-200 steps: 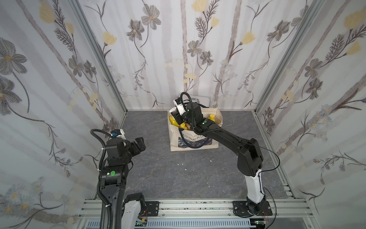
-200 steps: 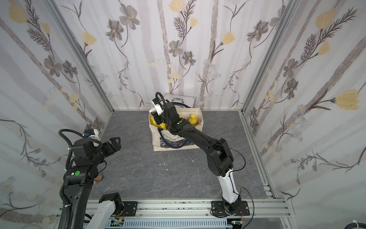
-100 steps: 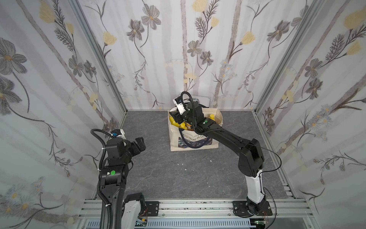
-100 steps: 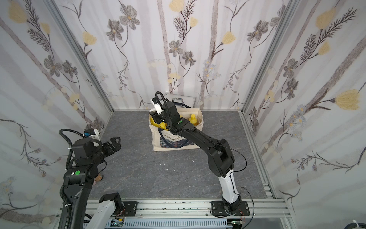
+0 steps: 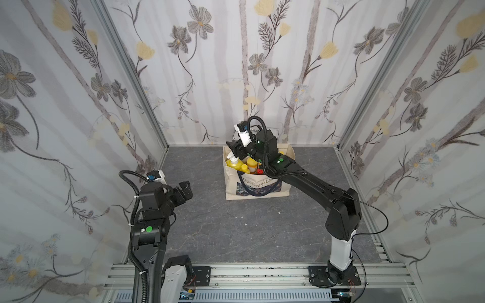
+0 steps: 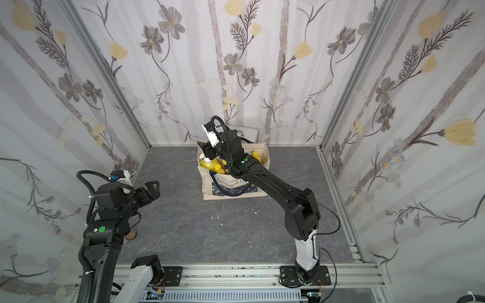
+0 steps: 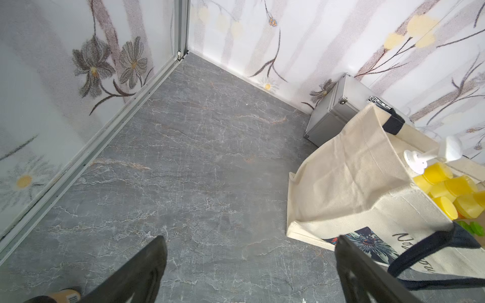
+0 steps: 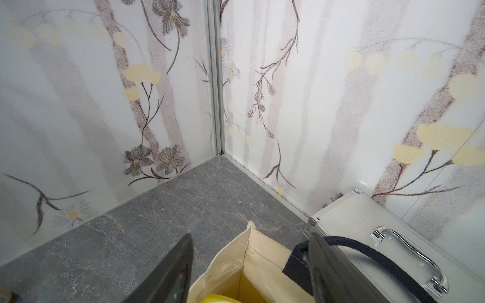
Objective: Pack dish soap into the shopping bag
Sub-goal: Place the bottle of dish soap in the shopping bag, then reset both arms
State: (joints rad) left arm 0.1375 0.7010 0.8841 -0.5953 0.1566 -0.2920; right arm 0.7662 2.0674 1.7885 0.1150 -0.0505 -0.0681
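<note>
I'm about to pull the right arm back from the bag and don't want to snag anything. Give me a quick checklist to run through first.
1. Right gripper empty: ok. Jaws apart above a corner of the shopping bag, nothing between them.
2. Navy handle clear of that gripper: cannot tell. It passes behind one finger.
3. Bag upright: ok. It stands open, with the yellow pump bottle inside.
4. Left gripper out of the way: ok. Open, empty, apart from the bag.
5. All soap packed: cannot tell. An orange-brown thing sits on the floor by the left arm, mostly hidden.
</note>
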